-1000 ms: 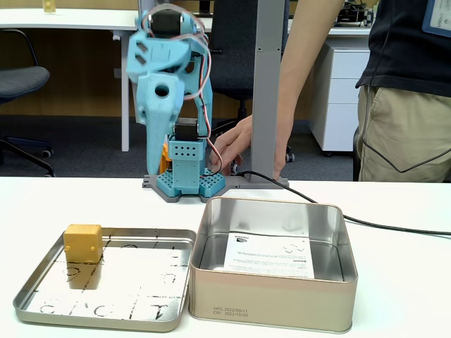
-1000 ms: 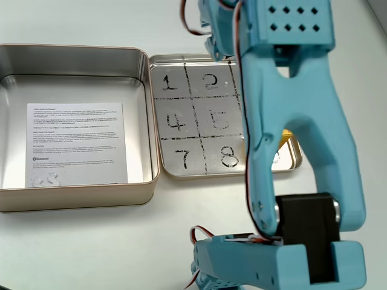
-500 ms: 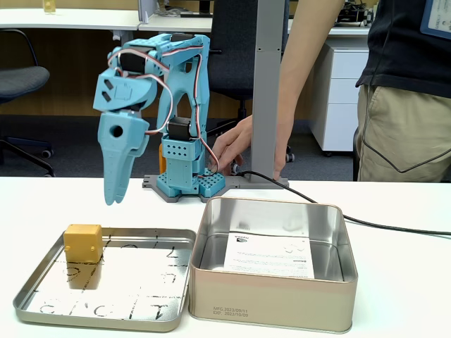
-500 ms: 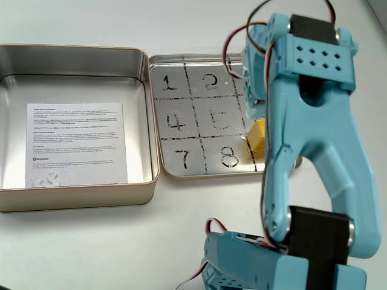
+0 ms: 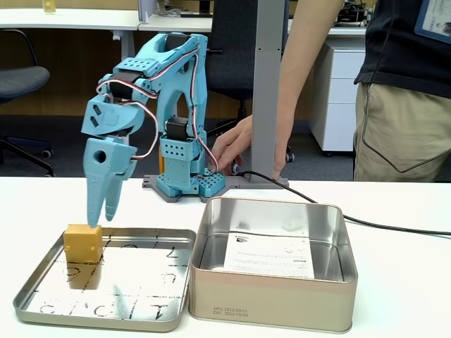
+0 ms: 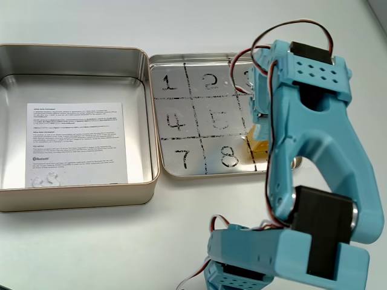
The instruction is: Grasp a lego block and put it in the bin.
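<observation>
Parted blue fingers point(image 5: 101, 215) hover over a small yellow-orange plastic block point(image 5: 82, 243).
It sits lower left in a shallow numbered metal tray point(image 5: 141, 292); the deep square tin point(image 5: 271, 299) holds a printed sheet point(image 5: 270, 256).

In a fixed view the lego block point(image 5: 82, 243) sits on the tray point(image 5: 141, 313) — left of the bin point(image 5: 272, 299). The gripper point(image 5: 101, 217) hangs just above the block.

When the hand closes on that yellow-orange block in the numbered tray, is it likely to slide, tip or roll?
The lego block looks like rigid plastic, so it probably won't deform. Its boxy shape with flat sides suggests it won't roll and is unlikely to tip. It sits on the shiny metal tray, so an off-centre touch from the hand may make it slide.
</observation>
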You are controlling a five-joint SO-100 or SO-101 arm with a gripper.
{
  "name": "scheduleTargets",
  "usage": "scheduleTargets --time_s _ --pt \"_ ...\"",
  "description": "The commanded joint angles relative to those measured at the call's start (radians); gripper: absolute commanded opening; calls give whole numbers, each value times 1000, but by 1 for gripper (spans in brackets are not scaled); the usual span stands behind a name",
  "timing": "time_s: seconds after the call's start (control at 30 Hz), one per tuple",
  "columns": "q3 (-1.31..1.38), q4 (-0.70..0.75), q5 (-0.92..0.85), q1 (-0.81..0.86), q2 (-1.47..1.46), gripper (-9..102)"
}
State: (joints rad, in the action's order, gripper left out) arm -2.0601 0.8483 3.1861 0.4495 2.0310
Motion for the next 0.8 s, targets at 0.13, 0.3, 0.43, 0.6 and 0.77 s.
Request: scheduleTargets --time_s 0.13,0.3,0.43,0.6,0.77 --pt "-11 -29 55 34 -26 30" --pt "-14 -38 44 48 -38 30" --pt "-15 -43 32 49 -49 30" --pt "-15 -71 26 48 -77 31" --pt "-12 -117 18 58 -127 31"
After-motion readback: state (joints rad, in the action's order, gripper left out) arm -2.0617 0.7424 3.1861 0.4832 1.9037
